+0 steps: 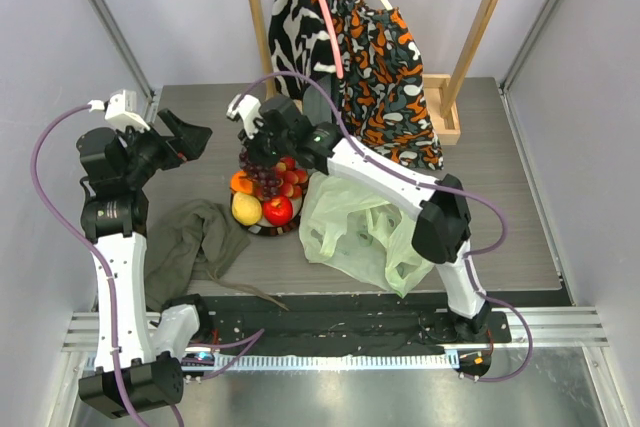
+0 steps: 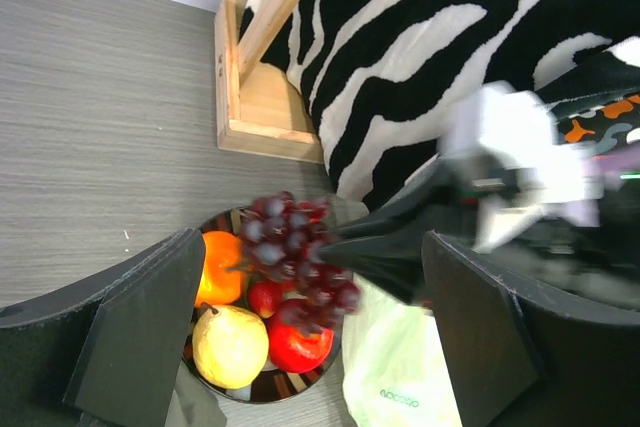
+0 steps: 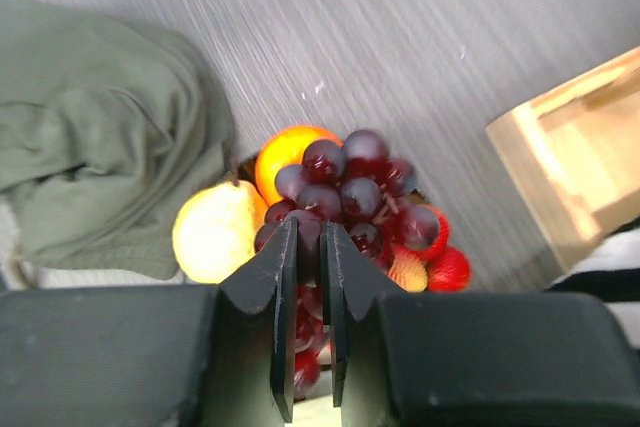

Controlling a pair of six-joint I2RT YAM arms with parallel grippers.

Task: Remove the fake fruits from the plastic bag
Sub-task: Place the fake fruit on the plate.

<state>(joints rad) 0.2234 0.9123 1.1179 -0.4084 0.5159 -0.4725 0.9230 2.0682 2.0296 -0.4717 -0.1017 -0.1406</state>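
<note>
Plainly, the right claw [image 3: 310,242] was pinched almost closed on the grapes [image 3: 352,179], holding them just over the plate [image 1: 268,233], where pear [image 3: 210,237], orange [image 3: 285,152], apple [image 2: 300,347] and strawberries [image 3: 445,267] lay. The bunch looked light, stiff and glossy, so beads might slip; its stem seemed the surer hold. The left claw [image 1: 195,135] hung spread and empty nearby. The bag [image 1: 350,237] lay slack beside the plate, partly under the arm, its contents unreadable
</note>
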